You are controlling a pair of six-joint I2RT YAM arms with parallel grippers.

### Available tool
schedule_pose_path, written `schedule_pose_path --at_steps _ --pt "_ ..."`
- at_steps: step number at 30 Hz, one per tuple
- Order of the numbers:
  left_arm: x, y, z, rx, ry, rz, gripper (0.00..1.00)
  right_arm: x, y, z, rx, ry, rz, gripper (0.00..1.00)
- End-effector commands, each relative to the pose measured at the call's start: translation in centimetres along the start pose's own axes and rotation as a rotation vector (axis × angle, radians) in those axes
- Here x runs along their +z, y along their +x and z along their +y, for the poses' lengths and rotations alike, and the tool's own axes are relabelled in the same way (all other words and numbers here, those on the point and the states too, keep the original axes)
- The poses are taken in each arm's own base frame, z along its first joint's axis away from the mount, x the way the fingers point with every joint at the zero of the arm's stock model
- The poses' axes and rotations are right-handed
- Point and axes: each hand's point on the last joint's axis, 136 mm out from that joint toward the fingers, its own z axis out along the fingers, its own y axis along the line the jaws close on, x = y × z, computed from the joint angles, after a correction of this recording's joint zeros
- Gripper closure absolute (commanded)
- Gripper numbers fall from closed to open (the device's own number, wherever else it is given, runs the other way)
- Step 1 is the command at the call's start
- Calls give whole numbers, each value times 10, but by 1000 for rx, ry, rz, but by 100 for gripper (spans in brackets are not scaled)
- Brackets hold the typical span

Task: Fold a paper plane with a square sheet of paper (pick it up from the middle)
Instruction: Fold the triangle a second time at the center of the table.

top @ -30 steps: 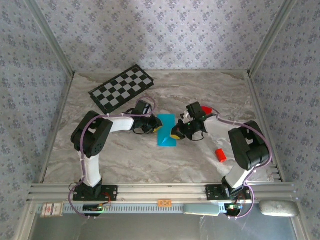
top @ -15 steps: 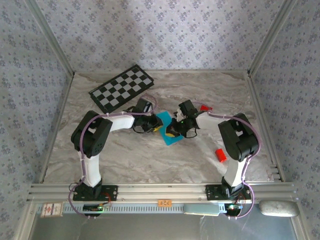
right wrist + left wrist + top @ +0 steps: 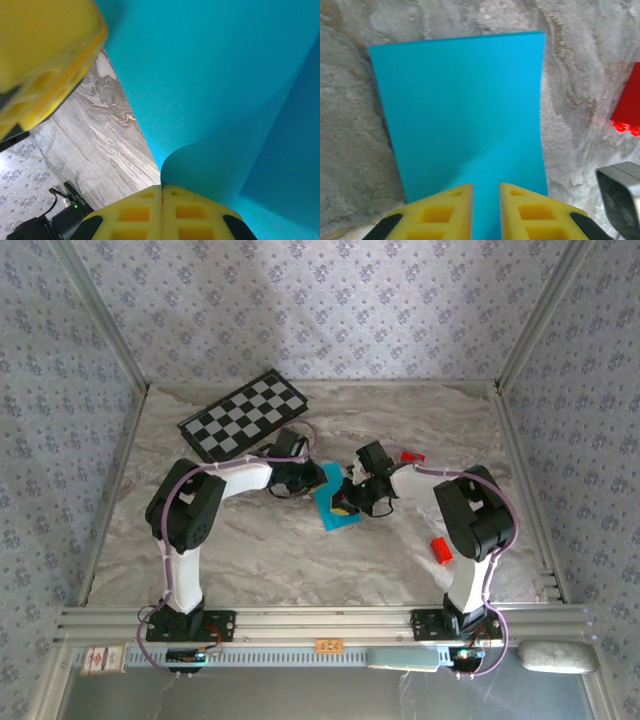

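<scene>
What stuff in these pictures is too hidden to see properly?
Top view: middle of the paper, under the right end effector.
Left wrist view: the red block, cut by the right edge.
Right wrist view: the paper's far edges, cut by the frame.

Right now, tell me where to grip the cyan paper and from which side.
Grip the cyan paper at the middle of a side edge, coming in low from that side. It lies thin and nearly flat, so a pinch from above probably finds nothing; where the right gripper is shut on it, the edge curls up enough to clamp.
</scene>
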Motion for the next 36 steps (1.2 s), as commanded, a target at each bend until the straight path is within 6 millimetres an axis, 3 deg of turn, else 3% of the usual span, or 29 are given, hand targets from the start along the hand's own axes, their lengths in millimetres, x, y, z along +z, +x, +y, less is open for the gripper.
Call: schedule_pose_path --at_steps 1,13,36 --pt "8 3 19 -3 -79 23 82 3 -7 9 -16 -34 -15 100" --pt "12 8 31 -14 -117 43 85 14 -15 15 -14 -76 -41 100" --pt "13 11 31 -26 -114 48 87 27 -18 -3 28 -29 -86 100"
